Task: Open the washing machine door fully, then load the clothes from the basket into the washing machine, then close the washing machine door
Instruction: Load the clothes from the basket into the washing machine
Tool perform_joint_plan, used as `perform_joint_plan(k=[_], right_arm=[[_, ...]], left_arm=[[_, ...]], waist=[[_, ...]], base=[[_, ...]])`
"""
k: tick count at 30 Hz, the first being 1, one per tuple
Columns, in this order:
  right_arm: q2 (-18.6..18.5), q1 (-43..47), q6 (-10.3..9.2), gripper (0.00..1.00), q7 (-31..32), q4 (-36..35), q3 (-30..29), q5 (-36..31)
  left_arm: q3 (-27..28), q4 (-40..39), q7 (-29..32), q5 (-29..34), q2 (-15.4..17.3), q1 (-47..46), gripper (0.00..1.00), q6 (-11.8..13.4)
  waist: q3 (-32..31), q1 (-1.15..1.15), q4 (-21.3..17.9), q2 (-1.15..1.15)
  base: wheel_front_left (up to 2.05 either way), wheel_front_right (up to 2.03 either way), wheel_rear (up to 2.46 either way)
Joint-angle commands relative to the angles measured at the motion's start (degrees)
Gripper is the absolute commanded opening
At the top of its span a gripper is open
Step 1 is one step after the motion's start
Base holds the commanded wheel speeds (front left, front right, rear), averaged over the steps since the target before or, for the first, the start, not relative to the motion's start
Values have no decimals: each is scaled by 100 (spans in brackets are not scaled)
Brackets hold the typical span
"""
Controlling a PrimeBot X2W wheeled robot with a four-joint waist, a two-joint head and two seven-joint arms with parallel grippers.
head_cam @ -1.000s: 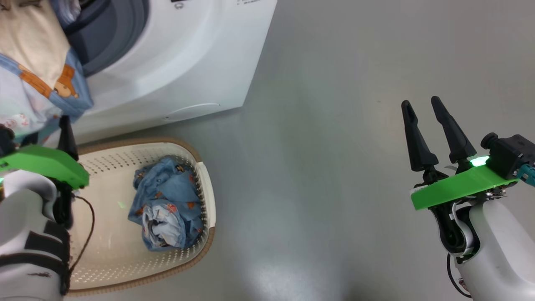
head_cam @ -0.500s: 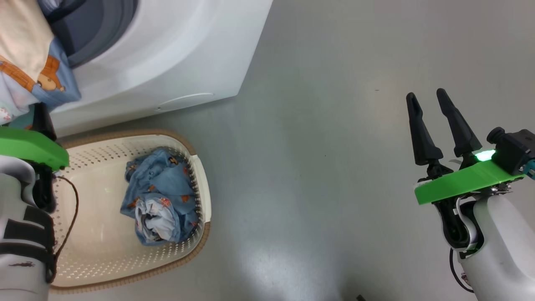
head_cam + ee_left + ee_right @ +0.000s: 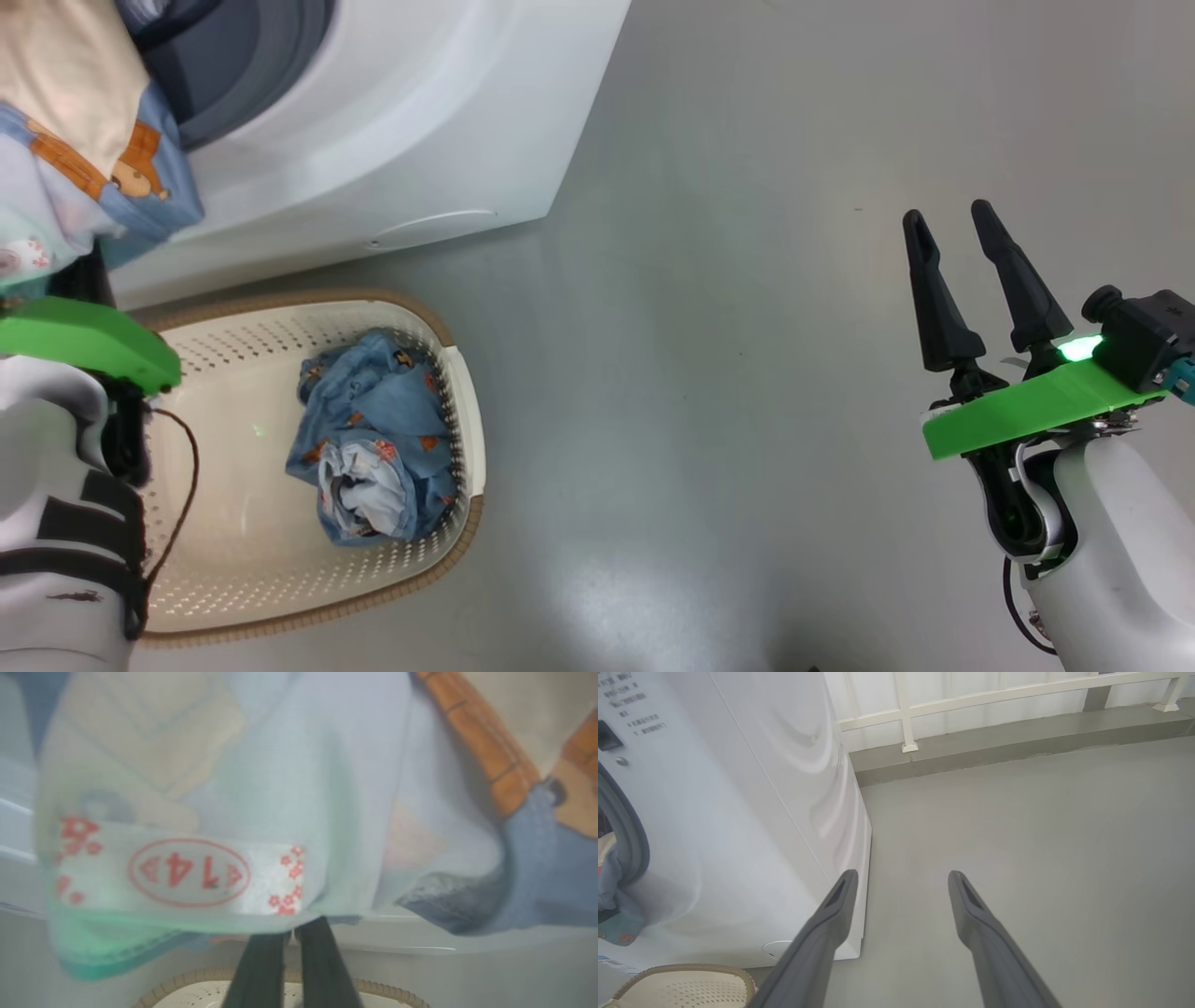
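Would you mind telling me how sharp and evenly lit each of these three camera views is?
Left wrist view: the garment hangs so close that it is soft and blurred, with a green tint at its lower left. Head view: sharp, with a pale glare patch on the floor. Right wrist view: sharp, with wavy sheen on the washing machine side.

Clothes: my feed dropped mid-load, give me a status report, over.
Left end effector closed on cream garment hanging from washing machine. Right end effector open, empty. Blue garment in basket. Nothing in the way.
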Motion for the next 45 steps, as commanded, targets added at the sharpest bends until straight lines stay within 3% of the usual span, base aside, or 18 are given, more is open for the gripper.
perform_joint_plan(k=[1,9,28,31,45], right_arm=[[-83,7,42,100,-46,-84,113,-34],[-72,28,42,100,-46,-35,140,-22],[-65,161,42,100,-46,68,263,64],[-81,165,42,100,-46,48,285,73],[-91,43,42,100,-46,-148,176,33]], left_arm=[[34,-11,-76,18,215,27,0,-53],[-51,-159,-76,-1,197,199,0,-109],[-165,-1933,-76,33,164,964,0,-130],[-265,-2017,-76,30,189,784,0,-130],[-664,-938,283,177,471,-1431,0,-42]], waist=[[-40,0,17,0],[-214,0,68,0],[-674,0,255,0],[-632,0,254,0],[289,0,-192,0]], base=[[0,0,0],[0,0,0],[0,0,0],[0,0,0],[0,0,0]])
